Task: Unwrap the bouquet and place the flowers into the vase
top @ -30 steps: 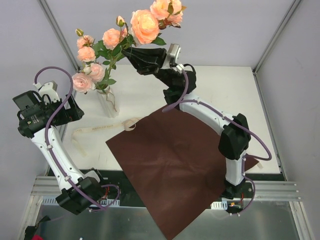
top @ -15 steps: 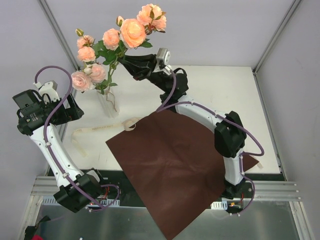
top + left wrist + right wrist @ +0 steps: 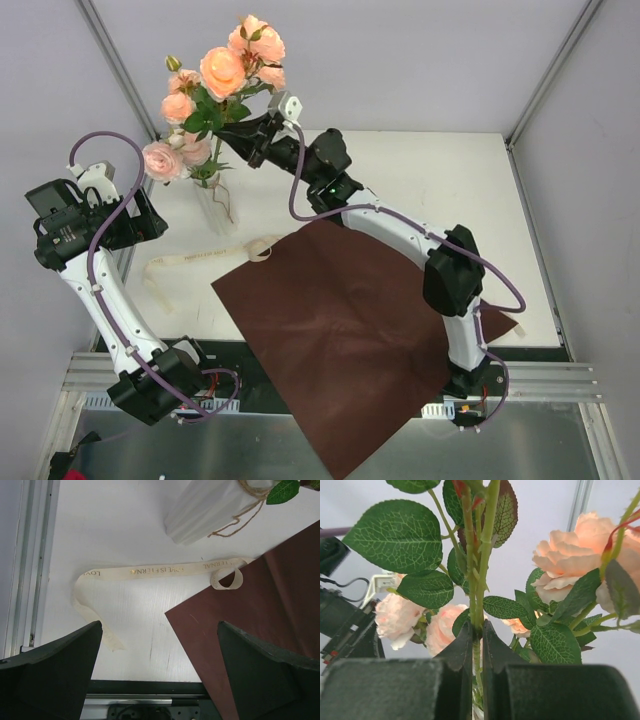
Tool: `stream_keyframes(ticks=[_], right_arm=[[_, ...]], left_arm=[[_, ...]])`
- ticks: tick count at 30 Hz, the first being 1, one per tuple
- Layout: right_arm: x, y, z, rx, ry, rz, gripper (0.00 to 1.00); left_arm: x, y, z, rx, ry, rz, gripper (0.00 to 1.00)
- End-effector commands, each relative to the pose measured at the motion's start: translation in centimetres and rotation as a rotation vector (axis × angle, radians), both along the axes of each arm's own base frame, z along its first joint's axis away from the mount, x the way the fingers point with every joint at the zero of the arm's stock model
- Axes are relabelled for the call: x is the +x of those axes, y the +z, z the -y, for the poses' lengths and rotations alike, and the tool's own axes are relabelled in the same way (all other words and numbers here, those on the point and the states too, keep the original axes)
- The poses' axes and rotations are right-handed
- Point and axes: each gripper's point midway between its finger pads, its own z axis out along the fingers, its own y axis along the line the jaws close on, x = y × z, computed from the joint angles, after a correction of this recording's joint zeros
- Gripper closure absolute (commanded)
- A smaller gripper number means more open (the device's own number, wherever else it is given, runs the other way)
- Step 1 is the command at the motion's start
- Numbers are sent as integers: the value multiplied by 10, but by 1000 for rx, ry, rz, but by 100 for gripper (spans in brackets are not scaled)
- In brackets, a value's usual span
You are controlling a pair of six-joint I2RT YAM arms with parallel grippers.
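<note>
White tabletop (image 3: 430, 170), far-left corner: right gripper (image 3: 476, 630) pinches thin green stems (image 3: 479, 580) of peach roses (image 3: 222, 70) upright above small cream vase (image 3: 215, 205), seemingly to lower them in; left gripper (image 3: 159, 627) gapes, idle.

Peach-pink flowers (image 3: 222, 72) with green, veined leaves (image 3: 395, 532); ribbed white vase (image 3: 207, 510); at its five o'clock, plain maroon paper (image 3: 350, 330); cream ribbon (image 3: 160, 570) with gold lettering.

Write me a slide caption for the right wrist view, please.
Right claw shut on the green stems of the flowers, veined leaves crowding the view.
</note>
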Motion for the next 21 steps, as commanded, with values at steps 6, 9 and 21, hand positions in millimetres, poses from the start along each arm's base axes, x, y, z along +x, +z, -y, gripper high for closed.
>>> stream_keyframes(ticks=[6, 9, 21], right_arm=[[33, -64, -34, -238, -72, -162, 99], [41, -84, -41, -303, -71, -210, 99], [34, -122, -20, -503, -72, -406, 34]], left_arm=[[2, 7, 4, -7, -20, 43, 1], [1, 6, 5, -8, -22, 42, 1], [0, 6, 7, -8, -25, 46, 1]])
